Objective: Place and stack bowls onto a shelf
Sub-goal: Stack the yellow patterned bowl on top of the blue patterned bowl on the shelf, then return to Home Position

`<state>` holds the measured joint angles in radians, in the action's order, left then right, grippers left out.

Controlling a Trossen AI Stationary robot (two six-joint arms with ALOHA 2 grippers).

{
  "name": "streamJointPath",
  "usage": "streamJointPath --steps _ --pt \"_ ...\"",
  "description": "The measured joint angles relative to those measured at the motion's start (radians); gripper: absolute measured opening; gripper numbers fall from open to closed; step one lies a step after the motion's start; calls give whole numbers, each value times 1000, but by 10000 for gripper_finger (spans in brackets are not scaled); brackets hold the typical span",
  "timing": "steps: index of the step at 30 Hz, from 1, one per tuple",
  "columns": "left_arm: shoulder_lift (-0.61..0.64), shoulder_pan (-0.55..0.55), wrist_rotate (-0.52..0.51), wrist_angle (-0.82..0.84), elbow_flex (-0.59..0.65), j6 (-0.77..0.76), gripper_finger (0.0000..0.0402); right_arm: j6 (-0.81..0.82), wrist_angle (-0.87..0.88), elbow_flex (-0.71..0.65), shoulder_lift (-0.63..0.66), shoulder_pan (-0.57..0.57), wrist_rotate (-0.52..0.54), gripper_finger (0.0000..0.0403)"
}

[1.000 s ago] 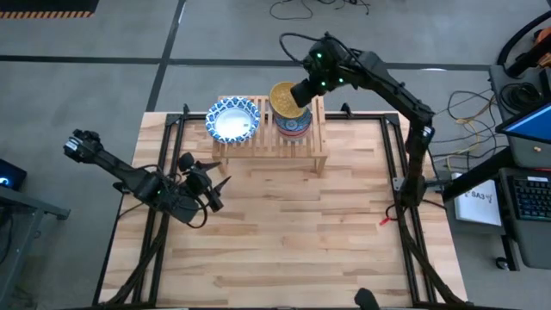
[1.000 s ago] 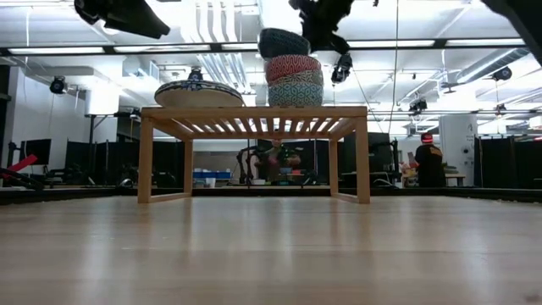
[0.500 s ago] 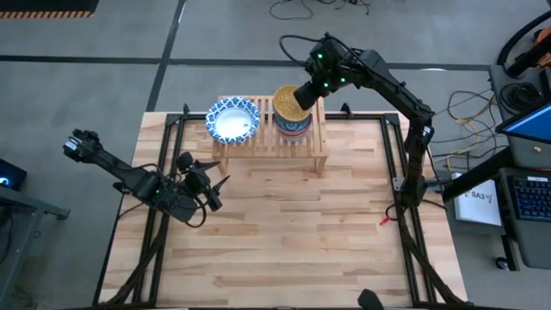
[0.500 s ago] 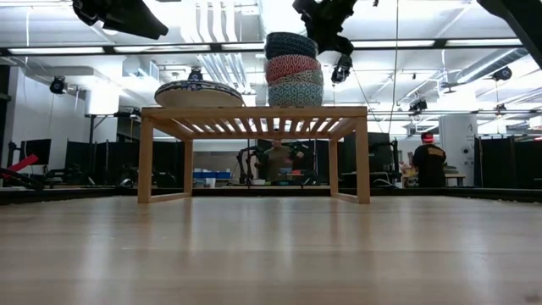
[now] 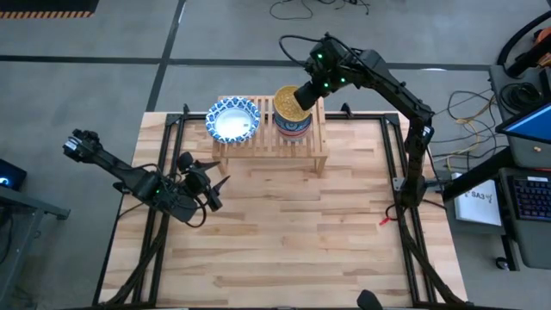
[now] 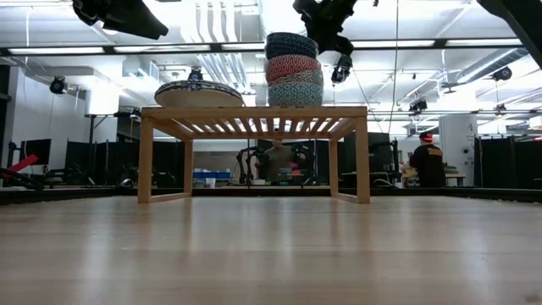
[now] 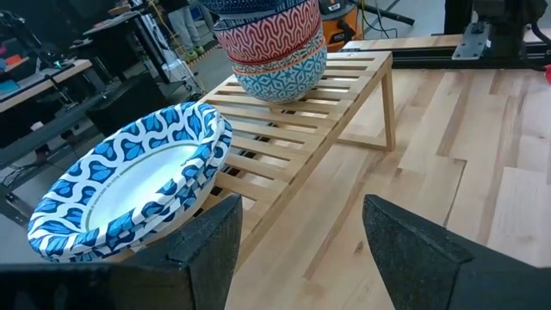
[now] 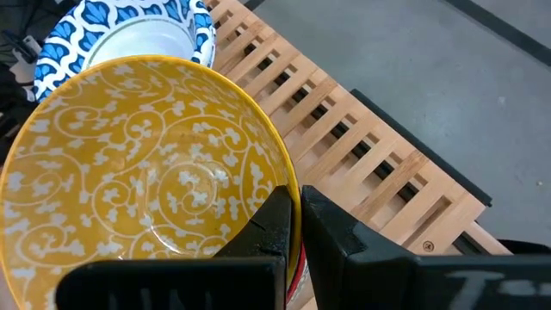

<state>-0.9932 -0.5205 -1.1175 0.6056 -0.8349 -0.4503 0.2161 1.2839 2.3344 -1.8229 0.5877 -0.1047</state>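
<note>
The light-wood shelf (image 5: 303, 146) stands at the table's far side. A stack of wide white bowls with blue rims (image 5: 232, 120) rests on its left part. Beside it stands a stack of smaller bowls (image 6: 294, 68): teal lowest, red above, and on top a bowl that is dark outside and yellow inside (image 5: 289, 104). My right gripper (image 5: 303, 95) is over the far right rim of that top bowl, shut on it. My left gripper (image 5: 215, 185) hovers open over the table, near and left of the shelf, touching nothing. My right gripper pinches the yellow bowl's rim (image 8: 289, 176) at its far right side, one finger (image 8: 274, 226) inside the bowl and the other (image 8: 336, 231) outside. It comes slanting down from the far right. The bowl sits slightly tilted on the red bowl (image 6: 294, 66).
The shelf's right end (image 5: 318, 129) shows bare slats. Black frame rails (image 5: 394, 172) run along the table's left and right sides. The near half of the wooden table (image 5: 284, 241) lies open. People stand in the room beyond the table (image 6: 428, 161).
My right gripper has come down and a little toward the table's right with the yellow bowl. The bowl, already on the red bowl at first, has shifted slightly to the right. The gripper has stayed shut on the rim.
</note>
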Motion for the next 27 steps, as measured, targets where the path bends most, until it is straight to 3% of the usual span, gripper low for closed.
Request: streamJointPath --steps 11,21,27 --pt "0 0 0 0 0 0 224 -8 48 0 0 -1 -4 20" --pt "0 0 0 1 0 0 224 -6 42 0 1 0 -1 97" --pt "0 -1 0 4 0 0 224 -41 40 0 31 2 34 117"
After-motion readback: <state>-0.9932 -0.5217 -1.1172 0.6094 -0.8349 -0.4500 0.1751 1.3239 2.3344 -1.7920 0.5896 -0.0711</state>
